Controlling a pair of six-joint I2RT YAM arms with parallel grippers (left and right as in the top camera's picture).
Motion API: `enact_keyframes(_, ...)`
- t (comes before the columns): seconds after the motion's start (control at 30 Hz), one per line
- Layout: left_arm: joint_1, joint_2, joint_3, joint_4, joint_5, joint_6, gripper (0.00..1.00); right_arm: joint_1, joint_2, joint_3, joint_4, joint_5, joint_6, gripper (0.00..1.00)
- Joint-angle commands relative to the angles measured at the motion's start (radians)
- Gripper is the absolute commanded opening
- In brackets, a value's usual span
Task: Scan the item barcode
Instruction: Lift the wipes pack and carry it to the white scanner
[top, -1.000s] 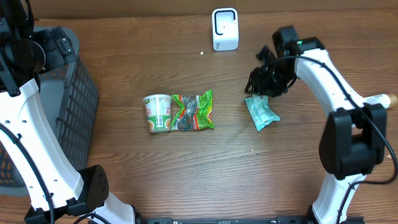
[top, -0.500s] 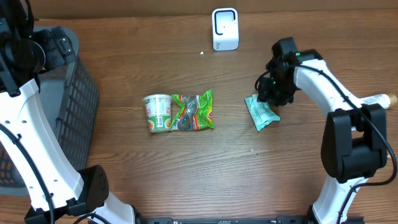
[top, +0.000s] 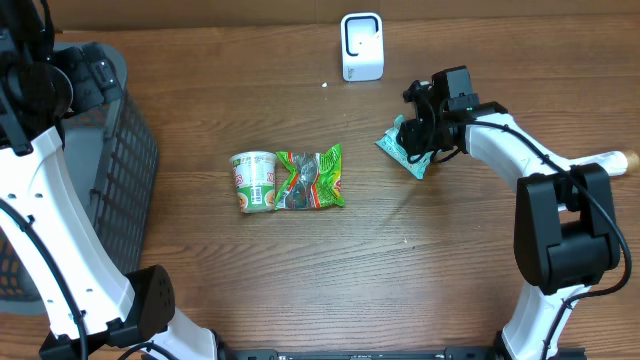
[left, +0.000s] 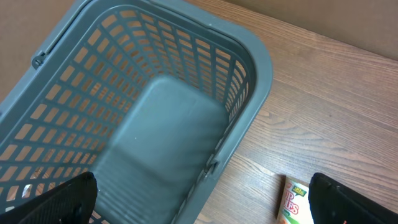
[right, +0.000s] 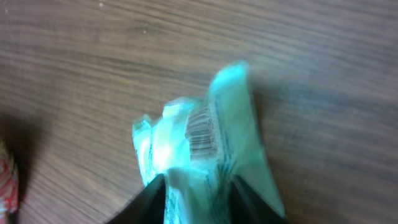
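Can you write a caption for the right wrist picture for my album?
The right fingers are open at a teal packet, barcode facing the camera, over the wooden table.

Overhead straight down on table (top: 300, 270); L wrist above basket (left: 261, 68), R wrist close-up on packet (right: 230, 124).

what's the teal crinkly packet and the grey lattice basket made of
The teal crinkly packet looks like thin plastic film with a glossy finish: it creases, catches the light and carries a printed barcode. Whether it is foil-lined cannot be told. The grey lattice basket looks like rigid moulded plastic, matte: even colour, a smooth rounded rim and regular slots in its walls.
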Motion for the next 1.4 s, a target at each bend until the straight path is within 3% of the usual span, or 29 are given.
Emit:
enact_keyframes(0.0, -0.002, 0.004, 0.002, 0.001, 0.001, 0.015, 1.00, 0.002, -0.071, 0.111, -0.099, -0.042, -0.056, 0.46)
enact_keyframes(0.03, -0.002, 0.004, 0.002, 0.001, 0.001, 0.015, 1.00, -0.006, -0.100, 0.161, -0.177, -0.034, 0.026, 0.58)
enact_keyframes(0.17, -0.002, 0.004, 0.002, 0.001, 0.001, 0.015, 1.00, -0.043, -0.139, 0.211, -0.337, -0.035, 0.364, 0.73)
enact_keyframes(0.23, -0.002, 0.004, 0.002, 0.001, 0.001, 0.015, 1.00, -0.059, -0.136, 0.204, -0.384, -0.034, 0.529, 0.99)
enact_keyframes(0.37, -0.002, 0.004, 0.002, 0.001, 0.000, 0.015, 1.00, -0.065, -0.116, 0.106, -0.359, -0.039, 0.644, 1.00)
enact_keyframes(0.5, -0.002, 0.004, 0.002, 0.001, 0.001, 0.015, 1.00, -0.064, -0.107, -0.038, -0.230, -0.039, 0.704, 1.00)
enact_keyframes(0.63, -0.002, 0.004, 0.002, 0.001, 0.001, 0.015, 1.00, -0.062, -0.107, -0.185, -0.019, -0.046, 0.801, 0.90)
enact_keyframes(0.87, -0.002, 0.004, 0.002, 0.001, 0.001, 0.015, 0.99, -0.045, -0.104, -0.340, 0.290, -0.046, 0.825, 0.68)
enact_keyframes(1.0, -0.002, 0.004, 0.002, 0.001, 0.000, 0.015, 1.00, -0.045, -0.089, -0.344, 0.332, -0.037, 0.821, 0.39)
enact_keyframes(1.03, -0.002, 0.004, 0.002, 0.001, 0.001, 0.015, 0.99, -0.045, -0.087, -0.344, 0.331, -0.038, 0.817, 0.20)
enact_keyframes(1.1, -0.002, 0.004, 0.002, 0.001, 0.001, 0.015, 1.00, -0.045, -0.088, -0.343, 0.328, -0.045, 0.813, 0.08)
enact_keyframes(1.17, -0.002, 0.004, 0.002, 0.001, 0.001, 0.015, 1.00, -0.051, -0.089, -0.340, 0.336, -0.080, 0.784, 0.04)
enact_keyframes(1.37, -0.002, 0.004, 0.002, 0.001, 0.001, 0.015, 1.00, -0.089, -0.144, -0.263, 0.251, -0.291, 0.412, 0.04)
